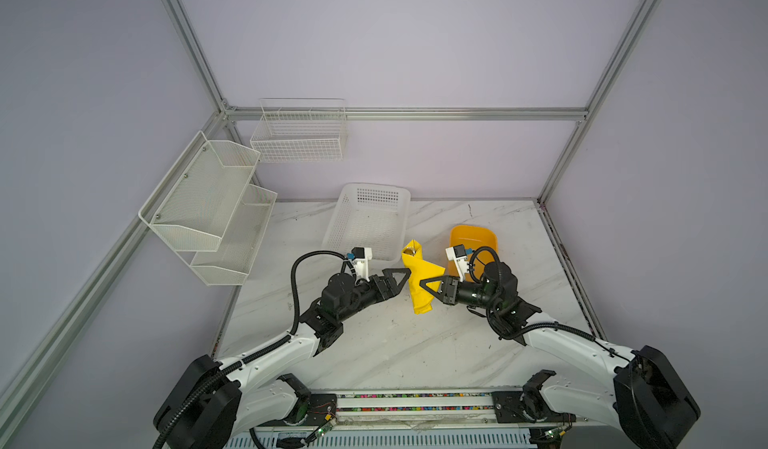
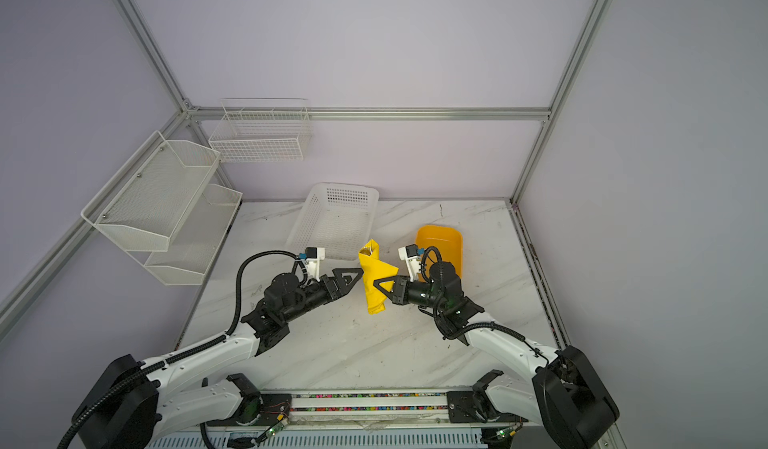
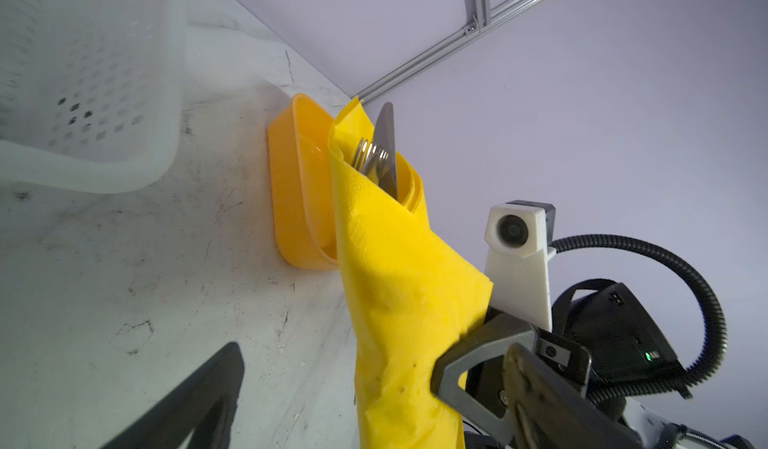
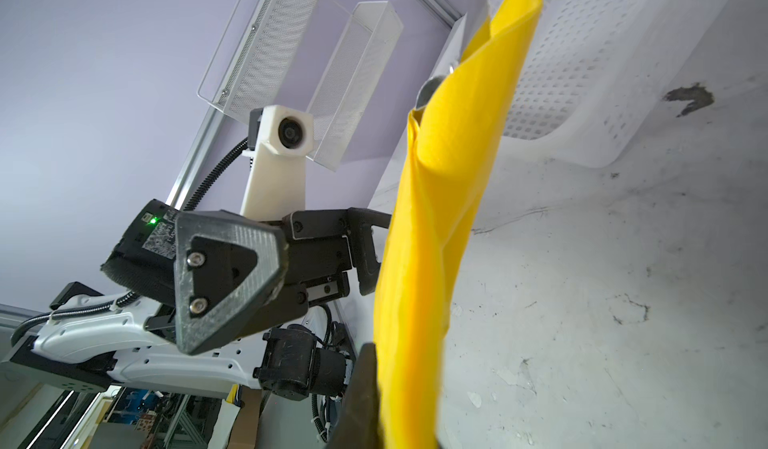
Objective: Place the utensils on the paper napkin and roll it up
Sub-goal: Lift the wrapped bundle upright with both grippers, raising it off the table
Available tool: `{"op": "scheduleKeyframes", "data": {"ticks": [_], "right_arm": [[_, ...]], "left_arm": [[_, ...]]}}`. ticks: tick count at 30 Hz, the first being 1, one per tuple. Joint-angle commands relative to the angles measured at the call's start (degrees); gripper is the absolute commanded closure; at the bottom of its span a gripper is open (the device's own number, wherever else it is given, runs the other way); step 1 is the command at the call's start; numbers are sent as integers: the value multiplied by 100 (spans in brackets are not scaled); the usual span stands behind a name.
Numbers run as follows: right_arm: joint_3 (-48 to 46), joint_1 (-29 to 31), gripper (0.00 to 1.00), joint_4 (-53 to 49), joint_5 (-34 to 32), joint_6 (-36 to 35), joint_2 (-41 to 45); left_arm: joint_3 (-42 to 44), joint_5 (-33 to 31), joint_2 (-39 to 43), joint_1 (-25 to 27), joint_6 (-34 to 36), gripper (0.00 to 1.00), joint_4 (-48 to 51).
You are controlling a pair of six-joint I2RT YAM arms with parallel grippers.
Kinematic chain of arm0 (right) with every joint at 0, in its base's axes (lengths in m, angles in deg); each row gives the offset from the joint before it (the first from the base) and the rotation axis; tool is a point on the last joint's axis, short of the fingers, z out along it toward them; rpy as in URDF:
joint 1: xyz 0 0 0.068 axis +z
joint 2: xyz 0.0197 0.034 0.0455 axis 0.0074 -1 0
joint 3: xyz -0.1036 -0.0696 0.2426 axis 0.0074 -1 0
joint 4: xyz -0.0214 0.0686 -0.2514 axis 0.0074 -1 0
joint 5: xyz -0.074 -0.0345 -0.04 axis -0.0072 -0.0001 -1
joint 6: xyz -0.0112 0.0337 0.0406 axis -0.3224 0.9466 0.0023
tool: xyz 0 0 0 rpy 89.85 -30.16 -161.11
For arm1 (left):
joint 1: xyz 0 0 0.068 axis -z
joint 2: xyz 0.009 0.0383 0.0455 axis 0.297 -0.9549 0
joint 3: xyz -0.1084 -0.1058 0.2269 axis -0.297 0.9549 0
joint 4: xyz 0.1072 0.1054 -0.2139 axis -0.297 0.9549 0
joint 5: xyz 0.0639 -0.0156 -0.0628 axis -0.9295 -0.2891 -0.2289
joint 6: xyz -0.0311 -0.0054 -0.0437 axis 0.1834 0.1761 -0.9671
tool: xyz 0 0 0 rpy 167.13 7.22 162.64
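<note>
Rolled napkin (image 1: 417, 265) soft, tearable; cutlery (image 3: 380, 156) inside slick, heavy, may slip out open end; right gripper (image 1: 425, 284) pinching roll at middle; left gripper (image 1: 403, 277) spread beside it; best hold over metal

Bright yellow paper napkin (image 1: 417, 266) (image 3: 399, 285), rolled into a loose, creased cone with one corner flap jutting sideways, stands steeply tilted over the middle of the marbled surface (image 1: 395, 343). Silver utensils (image 3: 380, 156), a knife blade and fork tines among them, poke from its open upper end.
</note>
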Motion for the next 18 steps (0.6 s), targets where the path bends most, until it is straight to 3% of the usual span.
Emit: {"op": "scheduleKeyframes", "data": {"ticks": [1, 10, 18], "right_arm": [[267, -31, 93, 99, 278, -31, 121], [501, -36, 93, 109, 528, 28, 169], [585, -32, 93, 328, 715, 228, 250]], "left_arm": [[64, 570, -8, -52, 17, 3, -809], [-55, 1095, -515, -104, -254, 4, -1696], [-460, 1397, -743, -116, -503, 11, -2001]]}}
